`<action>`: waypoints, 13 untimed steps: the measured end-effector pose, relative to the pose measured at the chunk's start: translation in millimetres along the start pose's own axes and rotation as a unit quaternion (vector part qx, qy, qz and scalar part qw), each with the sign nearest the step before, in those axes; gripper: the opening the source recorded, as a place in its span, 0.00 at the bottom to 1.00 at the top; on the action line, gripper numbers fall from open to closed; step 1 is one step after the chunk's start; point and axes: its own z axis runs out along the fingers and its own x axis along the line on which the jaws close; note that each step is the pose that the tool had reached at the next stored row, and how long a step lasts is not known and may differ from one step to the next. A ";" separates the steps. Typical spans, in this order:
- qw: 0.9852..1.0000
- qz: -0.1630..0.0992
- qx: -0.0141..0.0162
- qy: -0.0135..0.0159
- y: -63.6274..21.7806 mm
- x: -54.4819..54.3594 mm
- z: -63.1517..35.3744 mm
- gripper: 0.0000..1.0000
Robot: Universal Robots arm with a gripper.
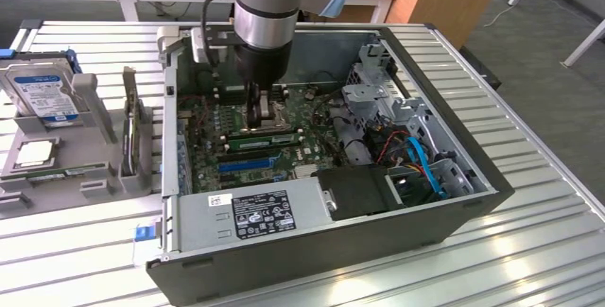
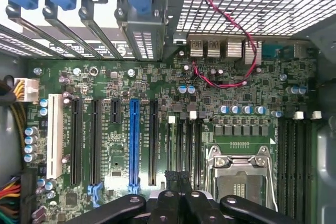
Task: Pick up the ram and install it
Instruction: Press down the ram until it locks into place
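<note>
Slatted table (image 1: 529, 201), open case (image 1: 444, 215), claw (image 2: 181, 179) pressed together above motherboard (image 2: 157, 145), ram (image 1: 263, 139) seated.

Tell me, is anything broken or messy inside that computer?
Nothing looks broken or spilled. The computer case lies on its side with its cover off, and a thin red wire loops loosely over the green board. The shut gripper hangs just above the board, holding nothing.
</note>
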 end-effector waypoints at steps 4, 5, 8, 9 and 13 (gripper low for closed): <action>1.000 0.000 0.000 0.000 0.2 -0.4 -7.9 0.10; 1.000 0.000 0.000 0.000 0.3 -0.4 -9.7 0.10; 1.000 0.000 0.000 0.000 0.4 -0.7 -15.0 0.10; 1.000 0.000 0.000 0.000 0.5 -0.8 -16.6 0.10; 1.000 0.000 0.000 0.000 0.7 -1.0 -22.8 0.10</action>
